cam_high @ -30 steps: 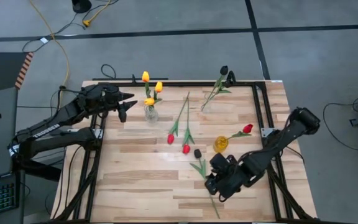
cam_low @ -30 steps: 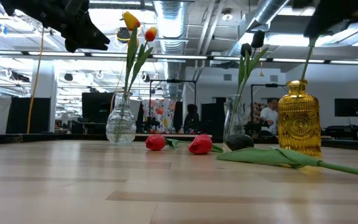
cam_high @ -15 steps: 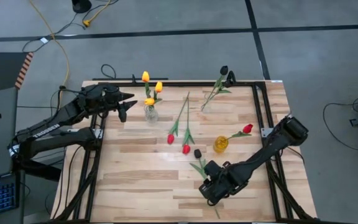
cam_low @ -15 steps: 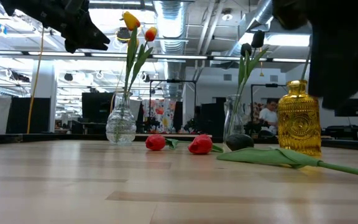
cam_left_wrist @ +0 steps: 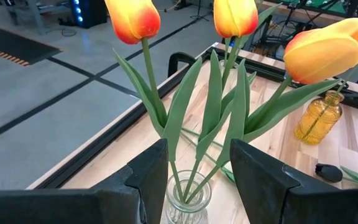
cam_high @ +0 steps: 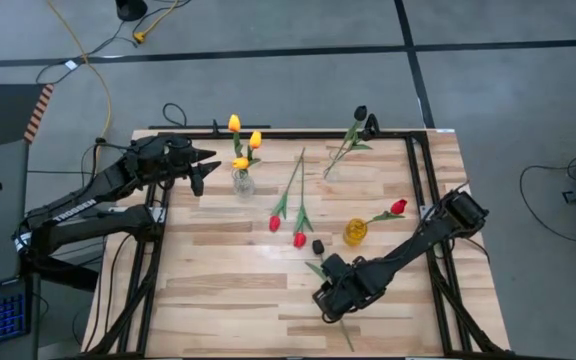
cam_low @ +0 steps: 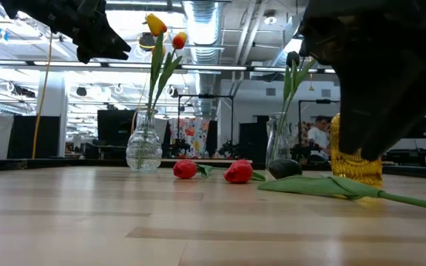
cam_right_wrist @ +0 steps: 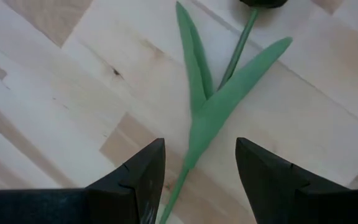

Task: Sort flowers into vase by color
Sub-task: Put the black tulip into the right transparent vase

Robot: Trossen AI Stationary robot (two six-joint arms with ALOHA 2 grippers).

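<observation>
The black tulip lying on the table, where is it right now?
In the high view, the black tulip lies flat toward the table's right side, just left of the yellow vase, its stem running under the open right gripper.

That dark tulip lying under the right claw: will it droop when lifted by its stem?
Probably a little: the black tulip has a long thin stem and its bud sits at one end. It looks light. The right gripper is open above its leaves.
</observation>
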